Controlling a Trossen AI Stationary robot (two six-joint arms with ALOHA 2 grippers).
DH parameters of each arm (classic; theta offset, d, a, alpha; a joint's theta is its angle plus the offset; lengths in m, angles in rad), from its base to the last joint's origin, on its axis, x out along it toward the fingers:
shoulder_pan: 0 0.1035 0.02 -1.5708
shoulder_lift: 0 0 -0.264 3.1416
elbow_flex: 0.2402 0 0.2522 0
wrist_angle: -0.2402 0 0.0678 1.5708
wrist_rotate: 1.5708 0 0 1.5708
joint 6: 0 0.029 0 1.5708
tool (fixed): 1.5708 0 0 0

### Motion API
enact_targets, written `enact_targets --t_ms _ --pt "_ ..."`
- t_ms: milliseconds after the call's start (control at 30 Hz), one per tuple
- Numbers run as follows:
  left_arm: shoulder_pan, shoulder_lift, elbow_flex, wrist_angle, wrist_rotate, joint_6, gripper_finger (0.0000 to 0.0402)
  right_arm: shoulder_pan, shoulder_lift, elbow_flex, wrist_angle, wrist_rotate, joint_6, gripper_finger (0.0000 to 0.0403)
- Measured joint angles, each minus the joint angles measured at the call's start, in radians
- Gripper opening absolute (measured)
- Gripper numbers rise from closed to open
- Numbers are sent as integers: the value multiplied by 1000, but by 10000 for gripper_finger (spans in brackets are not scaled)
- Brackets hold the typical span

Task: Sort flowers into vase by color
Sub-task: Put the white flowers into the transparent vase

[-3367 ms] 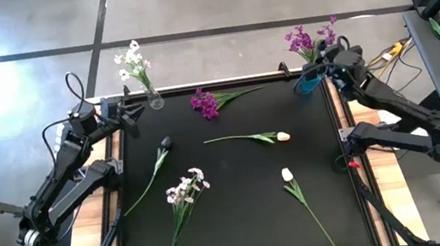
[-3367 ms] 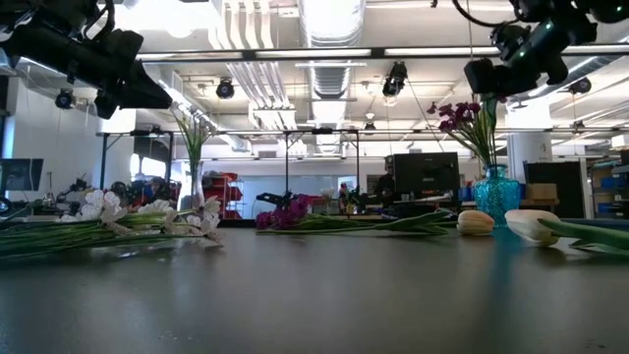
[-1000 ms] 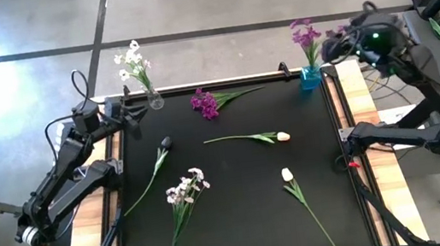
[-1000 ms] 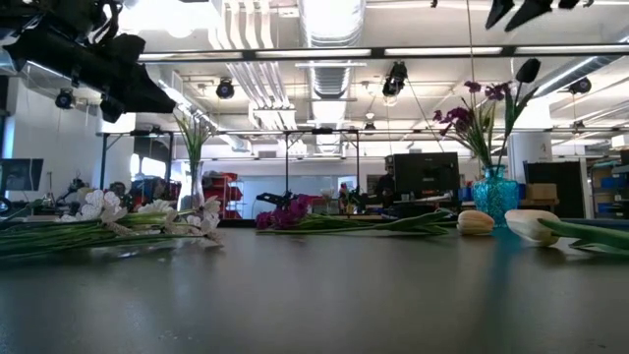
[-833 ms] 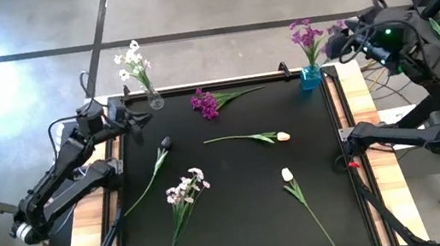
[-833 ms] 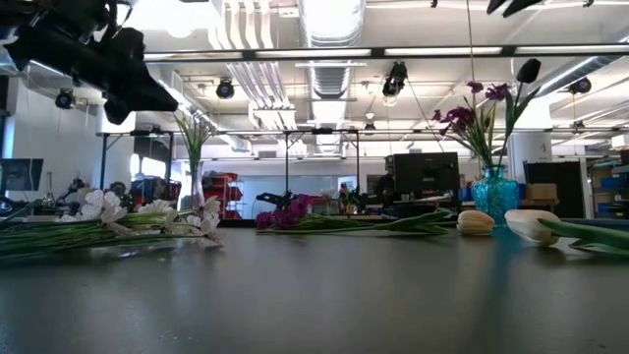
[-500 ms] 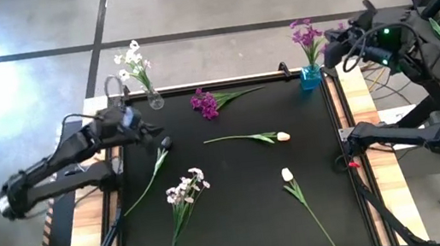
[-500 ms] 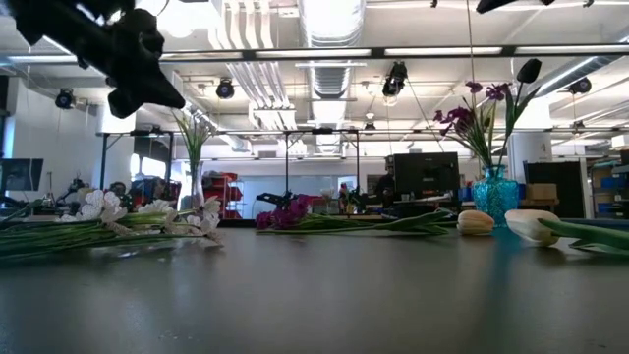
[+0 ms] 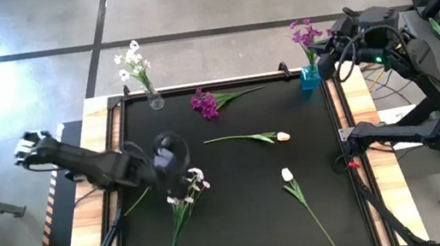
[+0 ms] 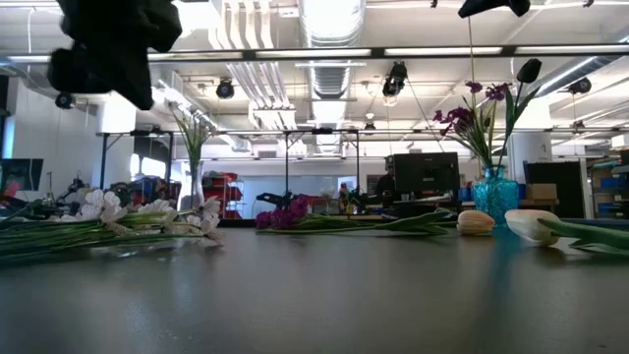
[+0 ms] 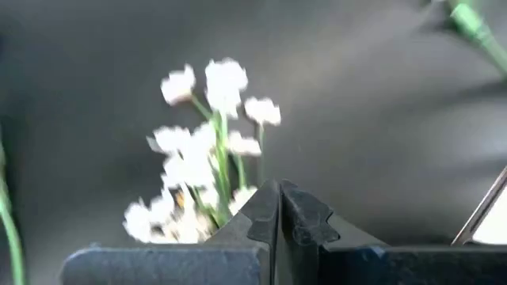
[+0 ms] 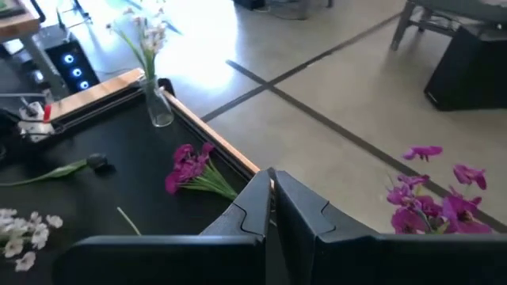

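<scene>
**Left gripper over white spray, right gripper raised by blue vase**

Currently the left gripper [image 9: 171, 157] hangs above the table [image 9: 244, 232] at about 9 o'clock of its centre, directly over the head end of the loose white spray [image 9: 185, 190]. Its wrist view shows both fingers pressed together, empty, with the white blossoms [image 11: 207, 150] just beyond the tips.

The right gripper [image 9: 325, 63] sits high at the 1 o'clock corner, just beside the blue vase [image 9: 309, 78], which holds magenta sprays [image 9: 303, 35]. Its fingers [image 12: 257, 207] are likewise closed on nothing.

The clear vase [image 9: 154, 99] at the 11 o'clock corner carries a white spray [image 9: 132, 62]. Lying flat on the table: a magenta spray [image 9: 207, 103] at 12 o'clock, a cream-peach tulip [image 9: 281, 137] near centre, and a second pale tulip [image 9: 287, 175] toward 4 o'clock. A green stem [image 9: 135, 203] shows at 8 o'clock, its head hidden under the left arm
</scene>
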Motion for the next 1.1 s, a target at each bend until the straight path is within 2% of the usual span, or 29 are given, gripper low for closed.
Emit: enact_targets --t_ms 133,233,400,567,700,900,1000,1100 --pt "-68 147 100 -33 60 -135 0 0 -2 0 -6 0 -3 13" --pt "-76 206 122 -32 123 -200 0 0 -3 0 -17 -2 -23 13" --pt "-68 226 82 -19 228 -294 0 0 -6 0 -26 -24 -34 13" --pt "-83 221 32 77 260 -453 12 0 -11 0 -26 -34 -54 13" --pt "-106 259 29 28 271 -538 51 0 -12 0 -27 -52 -56 13" --pt "-140 281 29 44 341 -624 140 0 -15 0 -42 -54 -65 13" --pt "-158 291 15 72 369 -667 180 0 -15 -1 -43 -54 -77 13" --pt "-165 305 -24 132 378 -711 202 0 -14 -1 -42 -54 -90 13"
